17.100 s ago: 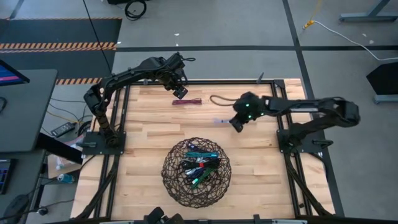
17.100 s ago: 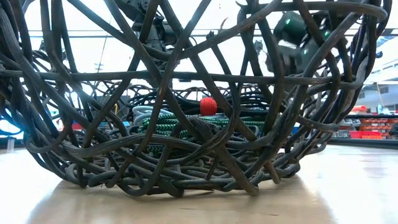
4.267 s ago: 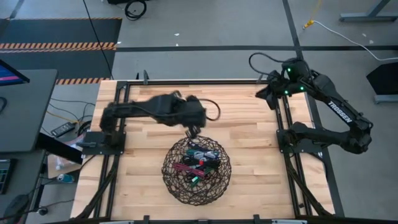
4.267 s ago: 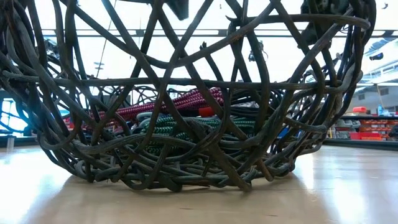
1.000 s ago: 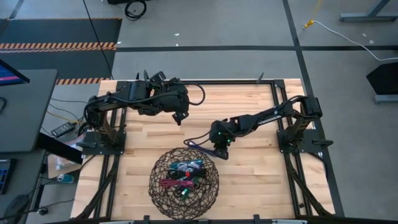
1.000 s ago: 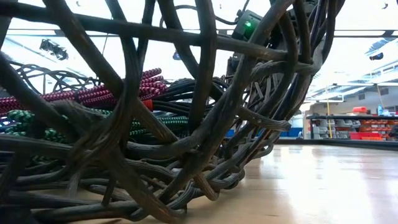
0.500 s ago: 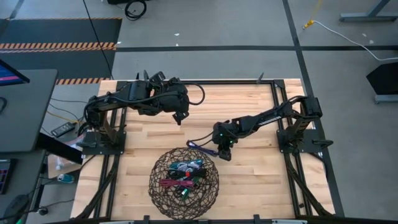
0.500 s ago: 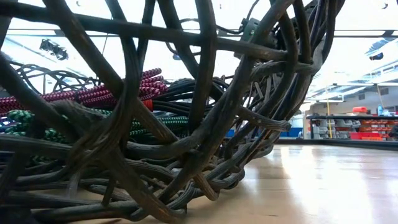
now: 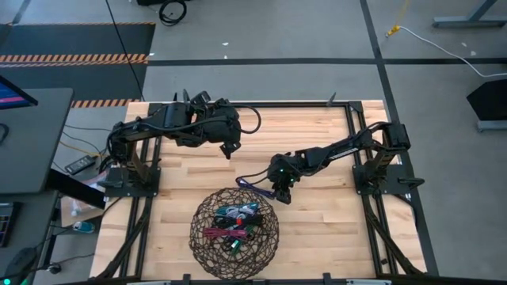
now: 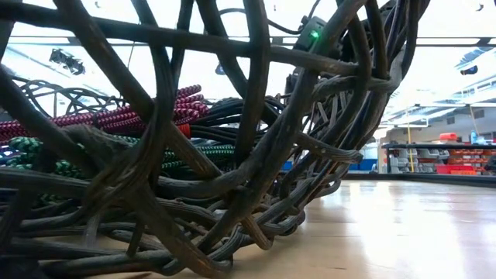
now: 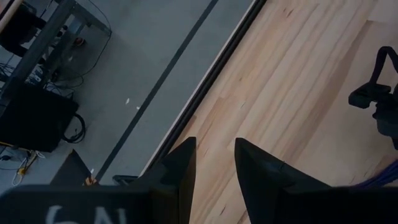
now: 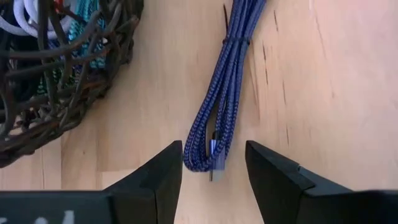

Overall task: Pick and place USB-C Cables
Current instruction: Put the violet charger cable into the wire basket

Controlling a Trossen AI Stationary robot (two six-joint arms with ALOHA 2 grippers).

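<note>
A dark wire basket (image 9: 234,230) sits near the front of the wooden desk (image 9: 317,222), holding maroon, teal and green USB-C cables (image 9: 235,224). Just behind its rim, the right gripper (image 9: 282,192) hovers with fingers apart over a purple cable bundle (image 12: 224,87) lying flat on the desk beside the basket. Farther back, the left gripper (image 9: 228,148) waits above bare wood, its fingers slightly apart, holding nothing.

Round dark wire-mesh basket (image 9: 234,231) sits at table's 6 o'clock, coiled cable bundles (image 9: 235,222) inside. Purple braided cable bundle (image 12: 225,93) lies on light wooden tabletop (image 9: 317,206), at basket's 1 o'clock, just outside rim.
</note>
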